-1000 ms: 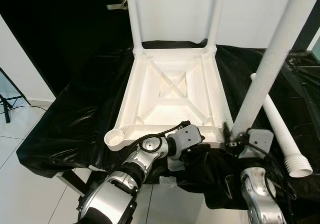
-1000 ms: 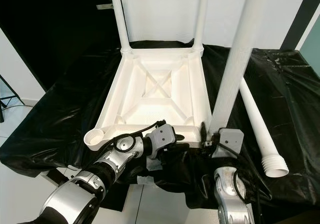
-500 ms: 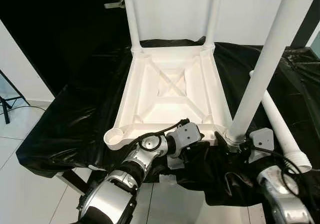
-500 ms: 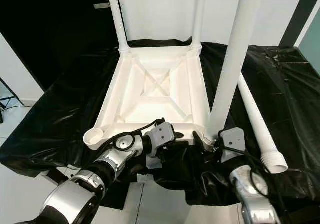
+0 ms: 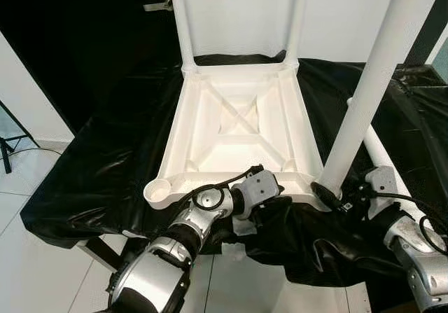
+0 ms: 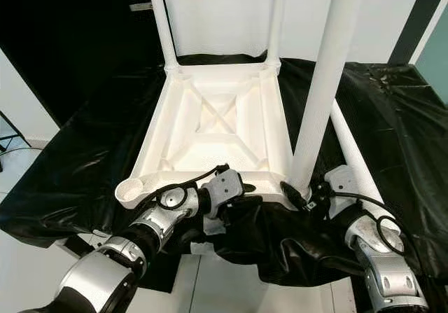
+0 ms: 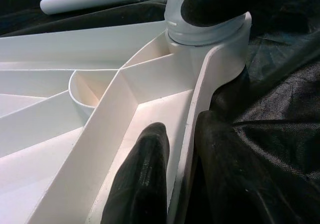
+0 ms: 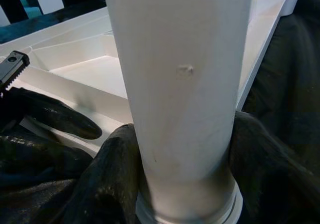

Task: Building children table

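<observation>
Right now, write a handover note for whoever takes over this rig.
Left gripper: shut on the near rim of the upside-down table top, steadying it on the black cloth.
Right gripper: shut on the third leg at its base, at the near right corner socket.
Done: two far legs stand in their sockets.
Left: confirm the third leg is seated; fit the spare leg, lying on the cloth to the right, into the open near left socket.
</observation>
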Robot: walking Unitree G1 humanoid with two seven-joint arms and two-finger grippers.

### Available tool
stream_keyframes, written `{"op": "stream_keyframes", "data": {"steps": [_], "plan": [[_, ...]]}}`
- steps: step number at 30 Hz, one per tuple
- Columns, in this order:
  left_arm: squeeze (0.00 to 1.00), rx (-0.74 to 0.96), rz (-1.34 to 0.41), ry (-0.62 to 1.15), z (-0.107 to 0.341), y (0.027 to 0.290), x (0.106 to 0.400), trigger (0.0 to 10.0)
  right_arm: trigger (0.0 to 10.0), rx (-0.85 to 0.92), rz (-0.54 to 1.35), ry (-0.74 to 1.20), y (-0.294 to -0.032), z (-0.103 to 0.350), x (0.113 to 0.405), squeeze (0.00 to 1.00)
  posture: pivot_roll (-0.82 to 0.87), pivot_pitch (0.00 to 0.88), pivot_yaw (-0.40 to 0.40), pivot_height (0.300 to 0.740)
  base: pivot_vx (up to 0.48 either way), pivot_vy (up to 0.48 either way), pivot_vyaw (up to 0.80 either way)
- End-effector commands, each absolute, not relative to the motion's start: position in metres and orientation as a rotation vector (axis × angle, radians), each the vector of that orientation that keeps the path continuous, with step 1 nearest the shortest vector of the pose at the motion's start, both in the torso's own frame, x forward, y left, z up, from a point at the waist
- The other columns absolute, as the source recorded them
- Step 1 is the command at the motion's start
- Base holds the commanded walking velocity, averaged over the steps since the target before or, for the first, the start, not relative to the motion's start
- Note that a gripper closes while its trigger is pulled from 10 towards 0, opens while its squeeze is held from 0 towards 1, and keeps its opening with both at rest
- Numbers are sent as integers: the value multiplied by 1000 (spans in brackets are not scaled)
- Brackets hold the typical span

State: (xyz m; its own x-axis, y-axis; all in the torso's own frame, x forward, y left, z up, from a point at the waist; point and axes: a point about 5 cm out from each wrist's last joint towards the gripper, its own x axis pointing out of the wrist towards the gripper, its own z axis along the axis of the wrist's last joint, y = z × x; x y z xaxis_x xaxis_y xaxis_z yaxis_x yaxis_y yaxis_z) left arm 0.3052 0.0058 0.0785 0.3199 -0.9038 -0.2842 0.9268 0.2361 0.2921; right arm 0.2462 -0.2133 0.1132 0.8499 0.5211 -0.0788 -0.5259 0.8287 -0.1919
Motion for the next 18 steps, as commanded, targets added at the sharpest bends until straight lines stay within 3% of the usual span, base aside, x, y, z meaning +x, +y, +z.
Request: {"op": "stream_keyframes", "data": {"steps": [1,8,10,18], "plan": [[0,458,-1229,223,48,15,294,10000,0,-203,746,71,-187,101,240,0,-154,0,35,740,0,0,0],[0,464,-1228,229,47,16,293,10000,0,-96,626,-11,-177,102,238,0,-146,0,33,740,0,0,0],[0,467,-1226,230,47,16,293,10000,0,-6,320,-106,-164,100,235,0,-145,0,31,740,0,0,0],[0,468,-1227,229,47,15,294,10000,0,-52,-27,-140,-170,102,230,0,-152,0,40,740,0,0,0]]}}
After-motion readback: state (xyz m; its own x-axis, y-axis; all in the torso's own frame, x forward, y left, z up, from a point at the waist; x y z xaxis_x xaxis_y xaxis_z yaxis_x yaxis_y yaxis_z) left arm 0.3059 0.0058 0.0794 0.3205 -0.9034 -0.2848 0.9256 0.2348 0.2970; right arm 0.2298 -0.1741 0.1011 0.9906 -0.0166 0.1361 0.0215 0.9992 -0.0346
